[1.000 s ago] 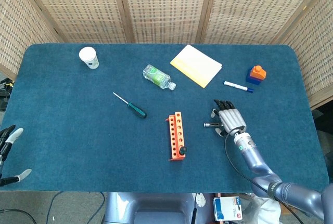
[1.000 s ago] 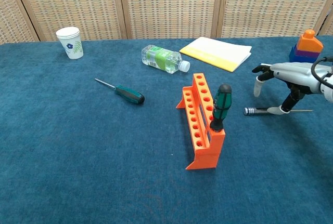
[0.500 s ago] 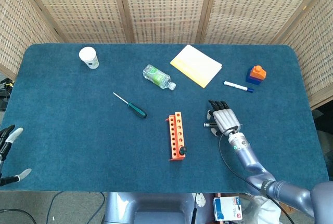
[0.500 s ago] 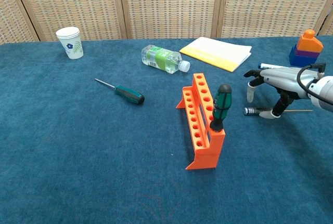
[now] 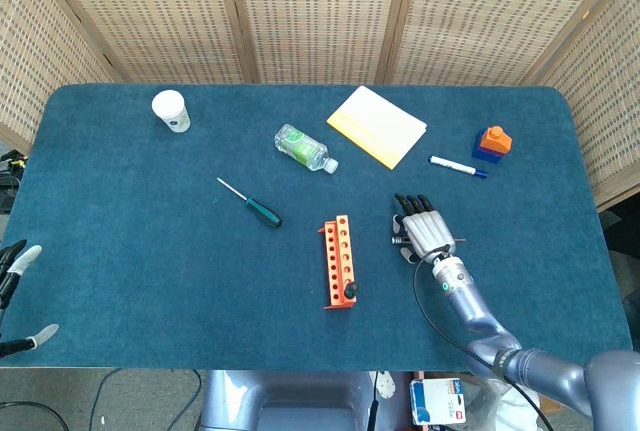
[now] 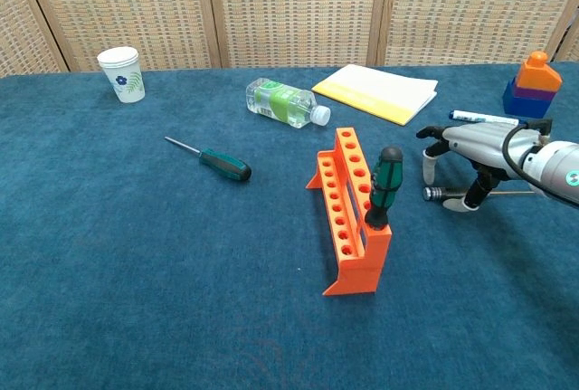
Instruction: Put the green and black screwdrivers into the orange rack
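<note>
The orange rack (image 5: 338, 261) (image 6: 351, 212) stands mid-table with one green and black screwdriver (image 6: 384, 186) (image 5: 350, 291) upright in its near end. A second green and black screwdriver (image 5: 252, 203) (image 6: 213, 160) lies flat to the rack's left. My right hand (image 5: 422, 228) (image 6: 466, 150) hovers palm down just right of the rack, fingers spread over a thin silver-handled screwdriver (image 6: 441, 194) lying on the cloth; its thumb tip is close beside that tool. My left hand (image 5: 15, 281) shows only at the lower left edge of the head view, fingers apart, holding nothing.
A paper cup (image 5: 171, 110) (image 6: 120, 73) stands at the back left. A green-labelled bottle (image 5: 303, 147) (image 6: 285, 102) and a yellow notepad (image 5: 377, 126) (image 6: 380, 91) lie behind the rack. A marker (image 5: 458, 166) (image 6: 475, 117) and an orange-blue block (image 5: 492, 143) (image 6: 534, 82) are at the right.
My right hand has shifted left toward the rack, staying over the thin screwdriver. The rack, both green and black screwdrivers and my left hand have not moved.
</note>
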You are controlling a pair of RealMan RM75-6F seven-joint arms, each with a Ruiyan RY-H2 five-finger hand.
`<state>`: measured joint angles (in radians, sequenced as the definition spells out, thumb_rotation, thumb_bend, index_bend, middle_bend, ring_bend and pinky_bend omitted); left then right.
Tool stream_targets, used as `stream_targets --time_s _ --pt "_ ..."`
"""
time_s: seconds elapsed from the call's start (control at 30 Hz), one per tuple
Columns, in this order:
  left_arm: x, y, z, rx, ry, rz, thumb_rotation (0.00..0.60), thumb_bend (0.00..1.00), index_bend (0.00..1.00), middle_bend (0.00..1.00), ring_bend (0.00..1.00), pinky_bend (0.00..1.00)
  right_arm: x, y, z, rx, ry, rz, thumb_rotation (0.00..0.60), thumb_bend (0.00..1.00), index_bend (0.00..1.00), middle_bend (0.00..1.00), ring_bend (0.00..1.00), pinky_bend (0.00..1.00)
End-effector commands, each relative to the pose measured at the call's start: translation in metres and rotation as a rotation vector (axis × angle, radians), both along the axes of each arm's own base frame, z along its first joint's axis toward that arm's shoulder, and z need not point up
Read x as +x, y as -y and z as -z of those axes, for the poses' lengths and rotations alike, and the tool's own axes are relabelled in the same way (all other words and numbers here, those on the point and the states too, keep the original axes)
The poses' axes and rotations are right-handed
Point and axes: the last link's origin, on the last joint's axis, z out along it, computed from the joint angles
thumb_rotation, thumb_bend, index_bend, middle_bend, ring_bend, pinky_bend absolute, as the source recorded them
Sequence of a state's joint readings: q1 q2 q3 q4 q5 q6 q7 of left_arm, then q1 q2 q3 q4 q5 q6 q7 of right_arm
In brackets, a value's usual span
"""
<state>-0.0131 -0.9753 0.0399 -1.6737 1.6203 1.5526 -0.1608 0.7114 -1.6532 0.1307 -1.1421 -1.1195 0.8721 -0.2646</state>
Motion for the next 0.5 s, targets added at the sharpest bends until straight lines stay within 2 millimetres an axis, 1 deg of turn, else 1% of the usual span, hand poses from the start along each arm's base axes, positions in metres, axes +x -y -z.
stream_targets --time_s 0.03,0.5 --pt "0.0000 -0.0003 0.0000 -0.001 0.000 0.000 0.600 0.00 0.00 0.00 0.00 0.00 0.0001 0.0002 0.0010 0.003 -0.004 -0.002 0.600 0.27 0.42 0.00 0.00 0.00" --pt "-0.0005 -0.0008 0.0006 -0.004 -0.002 -0.002 0.600 0.00 0.00 0.00 0.00 0.00 -0.0060 0.0013 -0.0023 0.003 -0.014 0.015 0.600 0.28 0.46 0.00 0.00 0.00"
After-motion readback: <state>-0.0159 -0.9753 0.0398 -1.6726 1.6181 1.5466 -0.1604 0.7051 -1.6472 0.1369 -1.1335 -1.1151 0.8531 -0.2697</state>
